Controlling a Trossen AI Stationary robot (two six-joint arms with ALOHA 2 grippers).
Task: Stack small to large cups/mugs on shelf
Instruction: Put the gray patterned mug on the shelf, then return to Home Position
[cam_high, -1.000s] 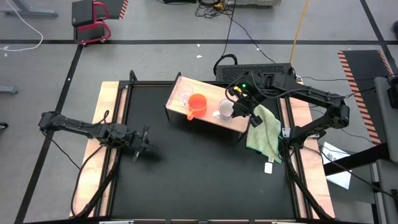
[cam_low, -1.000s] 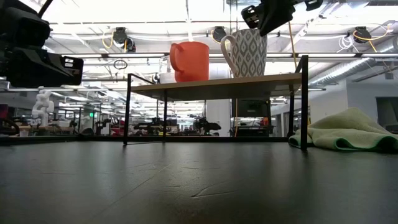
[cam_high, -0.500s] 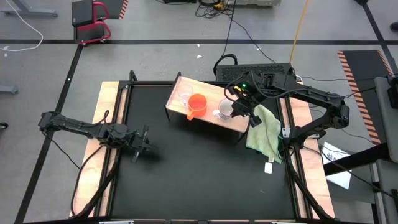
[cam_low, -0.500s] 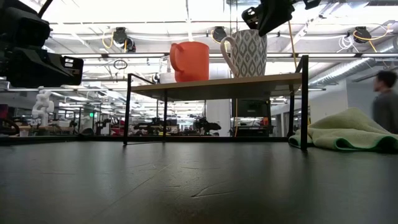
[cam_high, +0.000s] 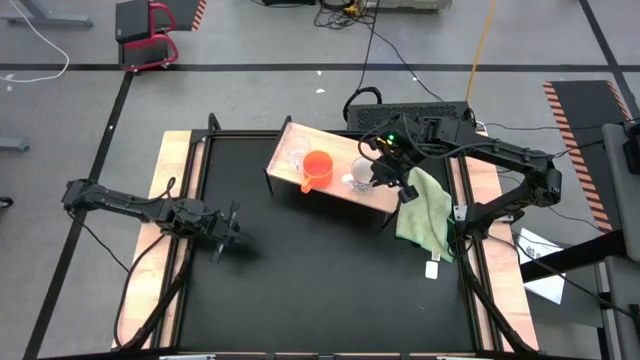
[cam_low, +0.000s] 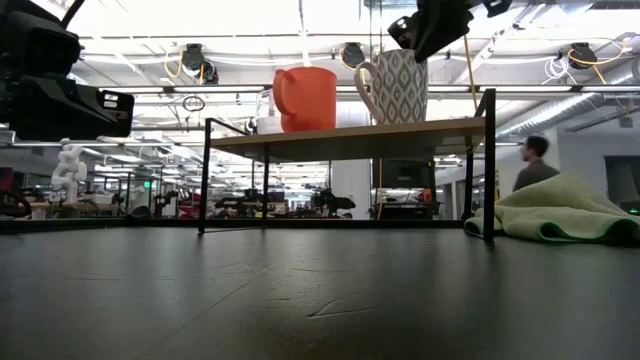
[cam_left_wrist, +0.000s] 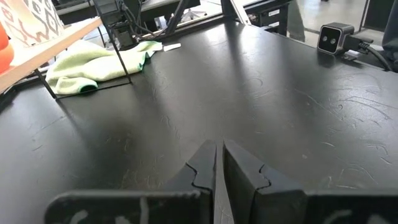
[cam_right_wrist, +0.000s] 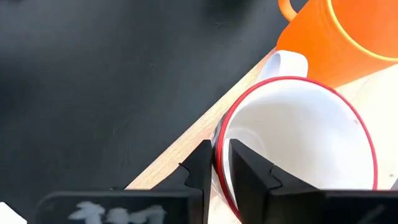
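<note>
Right now the right gripper (cam_right_wrist: 216, 163) is hanging directly over the white mug with a dark speckled pattern and a thin red rim (cam_right_wrist: 298, 143), its two dark fingers straddling the rim wall, one inside the mug and one outside; whether the fingers are pinching that wall or just letting go cannot be told. Any lift or release is turning on this: the mug is sitting straight below the gripper, upright, mouth facing up, its handle pointing toward the orange-red mug (cam_high: 317, 168) just beside it. Both are standing on the light wooden rectangular shelf on thin black metal legs (cam_high: 340, 191), and the small clear transparent cup (cam_high: 295, 157) is resting at the shelf's far end, beyond the orange one, so the three seem to be lining up by size. A crumpled pale green cloth (cam_high: 424, 211) is lying on the black table near the shelf's end. The left gripper (cam_left_wrist: 218, 167) is waiting well apart, low over bare table, fingers nearly pressed together and holding nothing.
</note>
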